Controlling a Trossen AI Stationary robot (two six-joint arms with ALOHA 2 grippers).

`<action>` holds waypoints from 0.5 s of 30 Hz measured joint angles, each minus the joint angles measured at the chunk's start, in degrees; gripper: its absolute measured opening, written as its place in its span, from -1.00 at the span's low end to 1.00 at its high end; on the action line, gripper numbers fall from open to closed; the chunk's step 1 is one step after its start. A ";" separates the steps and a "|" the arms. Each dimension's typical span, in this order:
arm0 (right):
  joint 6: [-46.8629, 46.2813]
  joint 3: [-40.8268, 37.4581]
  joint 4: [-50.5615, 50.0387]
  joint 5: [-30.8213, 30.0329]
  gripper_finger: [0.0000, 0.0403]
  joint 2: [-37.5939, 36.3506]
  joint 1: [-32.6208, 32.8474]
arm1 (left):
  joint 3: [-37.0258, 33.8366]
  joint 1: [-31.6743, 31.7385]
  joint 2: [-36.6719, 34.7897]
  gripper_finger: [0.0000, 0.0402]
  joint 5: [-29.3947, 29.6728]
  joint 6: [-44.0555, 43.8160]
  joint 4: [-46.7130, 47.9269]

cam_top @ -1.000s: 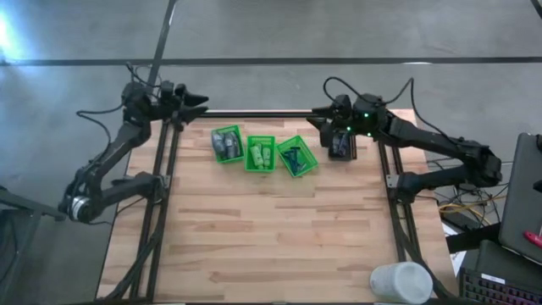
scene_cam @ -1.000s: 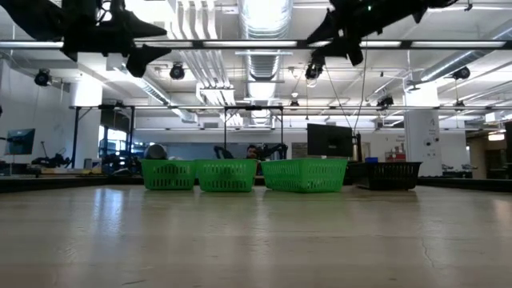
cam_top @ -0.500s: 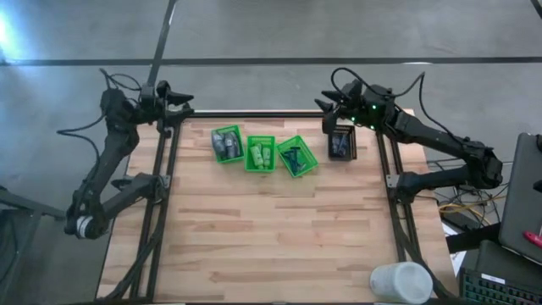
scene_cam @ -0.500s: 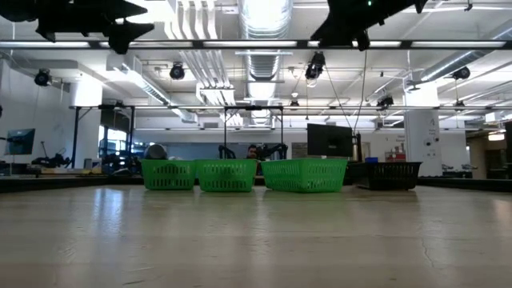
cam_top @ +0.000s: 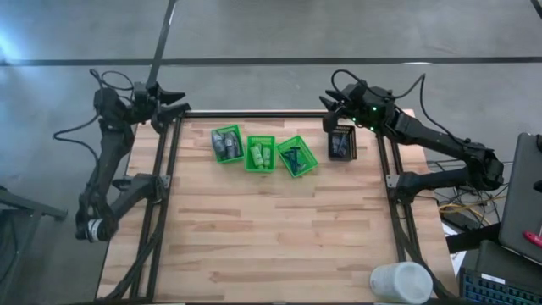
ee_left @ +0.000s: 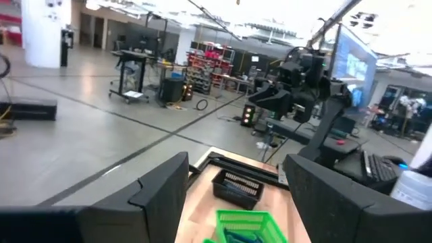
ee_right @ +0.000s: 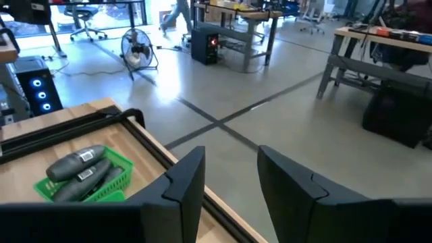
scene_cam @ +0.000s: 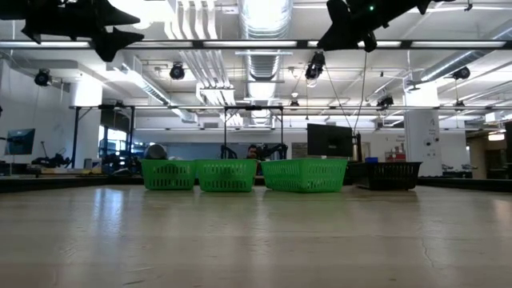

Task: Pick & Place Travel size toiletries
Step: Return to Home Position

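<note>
Three baskets stand in a row near the far edge of the table [cam_top: 271, 237]. The left basket [cam_top: 215, 134] holds tubes [cam_top: 225, 146], the middle basket [cam_top: 260, 138] bottles [cam_top: 259, 156], and the right basket [cam_top: 283, 144] razor sticks [cam_top: 293, 158]. A fourth basket [cam_top: 342, 157] stands just right of the row. A cylinder [cam_top: 400, 282] stands at the near right corner.

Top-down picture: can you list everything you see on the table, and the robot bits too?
Table: one, light wood, between the two arms.
Green baskets: three, bright green, in a row near the far edge.
Grey tubes: a few, dark grey, in the left green basket.
Green bottles: a few, bright green, in the middle green basket.
Razor-like sticks: count unclear, dark, in the right green basket.
Black basket: one, black, right of the green row.
White cylinder: one, white, at the near right corner.
Left tool: one, dark, open and empty, high by the far left corner.
Right tool: one, dark, open and empty, high by the black basket.
</note>
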State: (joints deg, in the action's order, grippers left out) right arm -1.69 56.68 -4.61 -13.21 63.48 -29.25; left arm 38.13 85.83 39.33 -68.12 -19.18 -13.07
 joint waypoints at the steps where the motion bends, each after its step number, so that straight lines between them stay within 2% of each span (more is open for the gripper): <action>1: 0.00 -0.02 -0.01 0.02 -0.35 -0.02 0.04 | 0.00 0.41 -0.38 0.26 -0.69 0.47 0.00; 8: -0.07 -0.02 -0.01 0.05 -0.46 -0.11 0.02 | -0.41 1.72 -0.88 0.26 1.27 8.10 -0.17; 15: -0.98 -0.02 -0.07 0.22 -0.57 -0.11 0.13 | -1.19 1.67 -0.77 0.26 1.84 3.97 0.09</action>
State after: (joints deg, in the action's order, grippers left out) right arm -2.67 56.66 -4.69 -12.99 63.37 -29.12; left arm 36.94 87.50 38.56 -66.28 -15.21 -12.98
